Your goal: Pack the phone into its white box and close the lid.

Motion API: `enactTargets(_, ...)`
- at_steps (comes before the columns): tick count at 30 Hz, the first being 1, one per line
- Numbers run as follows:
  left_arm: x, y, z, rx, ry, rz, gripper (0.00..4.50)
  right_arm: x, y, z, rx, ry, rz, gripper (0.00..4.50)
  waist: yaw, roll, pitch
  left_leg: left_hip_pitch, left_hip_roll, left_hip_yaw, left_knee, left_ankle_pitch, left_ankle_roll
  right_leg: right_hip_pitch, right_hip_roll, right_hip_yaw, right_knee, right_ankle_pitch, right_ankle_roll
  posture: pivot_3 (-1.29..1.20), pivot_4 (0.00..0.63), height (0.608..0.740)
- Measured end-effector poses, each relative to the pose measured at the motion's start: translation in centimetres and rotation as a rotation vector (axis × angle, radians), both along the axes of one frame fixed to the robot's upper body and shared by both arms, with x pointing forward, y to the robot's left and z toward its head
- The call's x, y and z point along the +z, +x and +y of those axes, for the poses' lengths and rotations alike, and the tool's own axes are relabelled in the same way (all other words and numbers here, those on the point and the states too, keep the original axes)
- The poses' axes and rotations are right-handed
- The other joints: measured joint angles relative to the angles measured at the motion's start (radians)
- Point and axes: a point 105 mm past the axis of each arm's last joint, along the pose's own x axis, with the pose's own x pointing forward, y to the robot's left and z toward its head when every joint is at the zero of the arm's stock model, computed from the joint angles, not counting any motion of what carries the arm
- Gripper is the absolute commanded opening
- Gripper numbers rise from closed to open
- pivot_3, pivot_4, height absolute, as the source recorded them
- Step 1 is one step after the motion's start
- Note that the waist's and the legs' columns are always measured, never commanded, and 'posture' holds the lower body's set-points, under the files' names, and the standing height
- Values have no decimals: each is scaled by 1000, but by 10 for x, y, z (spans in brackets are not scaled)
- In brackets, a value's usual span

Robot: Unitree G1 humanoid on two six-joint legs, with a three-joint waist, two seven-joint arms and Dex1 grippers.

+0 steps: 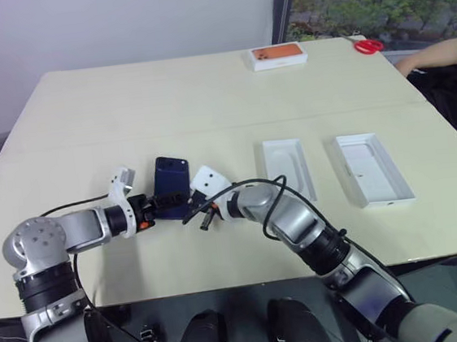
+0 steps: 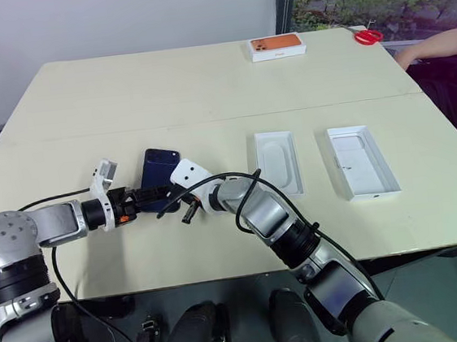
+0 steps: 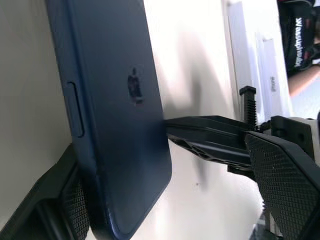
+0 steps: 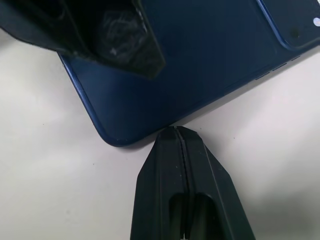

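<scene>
The phone (image 1: 169, 176) lies back-up on the cream tabletop (image 1: 204, 92), its camera cluster at the far corner, in front of the robot and to the left of the two white pieces. Both claws meet at its near end. The left claw (image 1: 169, 200) comes in from the left with its fingers (image 3: 65, 200) spread to either side of the phone's near end: in the left wrist view one ribbed pad sits against the phone's side edge by the lower corner, the other stands off on the far side of the slab, so the jaws straddle the phone without a firm clamp that I can confirm. The right claw (image 4: 176, 131) is pressed fully together, holding nothing, and its joined tips touch, or all but touch, the rounded near corner of the phone on the tabletop.

Right of the phone lies a white insert (image 1: 287, 167) with an oval recess, and farther right, well apart from the phone, the white box (image 1: 373, 168), open face up; its floor looks pale here. Neither white piece holds anything.

At the far edge of the tabletop sits an orange-topped box (image 1: 278, 55), with red scissors (image 1: 368, 45) near the far right corner. A person's arm (image 1: 439, 54) rests at the right edge
</scene>
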Motion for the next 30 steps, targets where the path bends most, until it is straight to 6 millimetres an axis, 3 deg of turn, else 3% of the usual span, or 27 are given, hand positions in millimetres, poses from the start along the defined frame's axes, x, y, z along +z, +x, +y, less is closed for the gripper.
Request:
enactTargets(21, 0, 13, 23, 125, -140, 81, 3254, 0, -1, 0, 5, -5, -6, 0, -2, 0, 0, -1, 0, 0, -1, 0, -1, -2, 0, 0, 0, 0, 0, 0, 150, 740)
enactTargets(25, -2, 14, 24, 131, -137, 92, 1558, 0, -1, 0, 5, -5, -6, 0, -3, 0, 0, -1, 0, 0, -1, 0, -1, -2, 0, 0, 0, 0, 0, 0, 150, 740)
enactTargets(28, 1, 16, 23, 129, -146, 84, 18, 0, -1, 0, 5, -5, -6, 0, -2, 0, 0, -1, 0, 0, -1, 0, -1, -2, 0, 0, 0, 0, 0, 0, 150, 740)
enactTargets(30, 3, 18, 23, 131, -139, 79, 18, 0, -3, 0, 5, -3, -4, 0, -3, 0, 0, -1, 0, 0, -2, 0, -1, -2, 0, 0, 0, 0, 0, 0, 150, 740)
